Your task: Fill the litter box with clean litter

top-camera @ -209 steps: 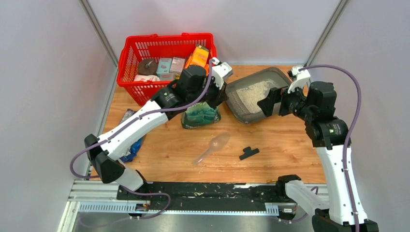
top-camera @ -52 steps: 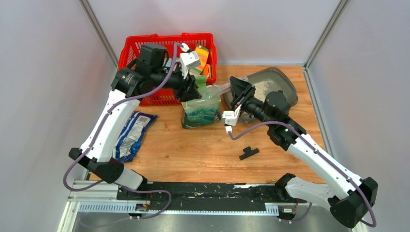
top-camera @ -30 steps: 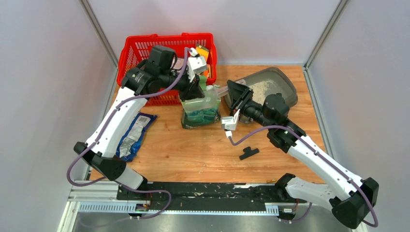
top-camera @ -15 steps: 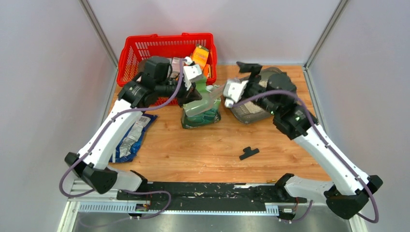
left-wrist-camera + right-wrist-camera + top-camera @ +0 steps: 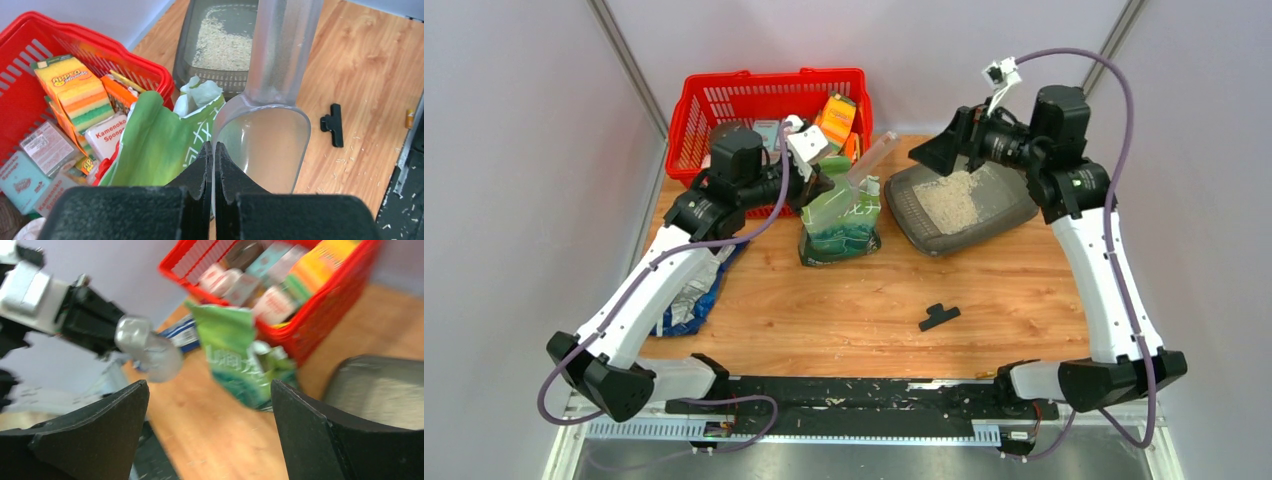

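Seen from above, the litter box (image 5: 1009,200) sits at the far right of the table. The clean litter (image 5: 949,200) lies in a patch over its middle, with bare grey floor around it. The right gripper (image 5: 936,152) hangs above the box's far left corner, jaws spread wide and holding nothing. Just left of the box stands an open green pouch (image 5: 839,225), and behind that is a red basket (image 5: 764,98) packed with boxes and sponges. The left gripper (image 5: 817,188) is at the pouch's mouth, pinching a clear scoop (image 5: 874,152) whose handle points up and to the right. In the left wrist view the jaws are pressed together on the scoop's rim, and its bowl looks empty. The right wrist view is blurred: between its wide-apart fingers (image 5: 100,440) are the pouch and the basket, with a corner of the box beyond the right finger.
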{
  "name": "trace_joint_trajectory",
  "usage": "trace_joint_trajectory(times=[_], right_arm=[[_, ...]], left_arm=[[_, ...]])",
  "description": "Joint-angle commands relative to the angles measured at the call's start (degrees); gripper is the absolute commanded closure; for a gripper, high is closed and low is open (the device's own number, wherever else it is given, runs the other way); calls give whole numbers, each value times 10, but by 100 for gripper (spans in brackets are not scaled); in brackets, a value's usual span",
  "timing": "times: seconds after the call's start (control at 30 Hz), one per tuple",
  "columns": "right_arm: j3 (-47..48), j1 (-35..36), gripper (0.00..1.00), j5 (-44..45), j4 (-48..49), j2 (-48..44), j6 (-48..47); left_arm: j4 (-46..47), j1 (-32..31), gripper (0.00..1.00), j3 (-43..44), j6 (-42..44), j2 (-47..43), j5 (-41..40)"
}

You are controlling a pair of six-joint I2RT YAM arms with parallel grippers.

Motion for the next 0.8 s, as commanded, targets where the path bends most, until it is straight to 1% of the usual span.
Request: trace_joint_trajectory(times=[0.0, 0.07, 0.1, 0.2, 0.27, 0.33, 0.4, 0.57, 0.7, 0.77], right_arm=[[-25, 0, 5, -186, 76, -3, 138], [-42, 2, 5, -189, 86, -11, 139], [-48, 1, 4, -174, 100, -13, 141], [-56, 6, 5, -168, 146, -9, 159], [-41, 25, 7, -142, 128, 9, 141], [-31, 36, 11, -101, 117, 17, 141], [-19, 44, 14, -79, 100, 39, 142], [-14, 57, 22, -72, 100, 55, 139], [-22, 70, 32, -53, 97, 55, 126], [-26, 71, 34, -46, 100, 55, 127]], left_arm=[[27, -2, 100, 32, -26, 16, -42], [25, -3, 100, 40, -23, 24, -42], [21, -6, 100, 44, -20, 26, -43], [10, -18, 100, 56, -12, 38, -42], [11, -25, 100, 62, -15, 44, -38], [11, -32, 100, 67, -9, 50, -39], [9, -40, 100, 72, -3, 52, -40], [-18, -45, 100, 94, 13, 67, -48], [-17, -45, 100, 96, 10, 69, -53], [-20, -45, 100, 99, 10, 72, -50]])
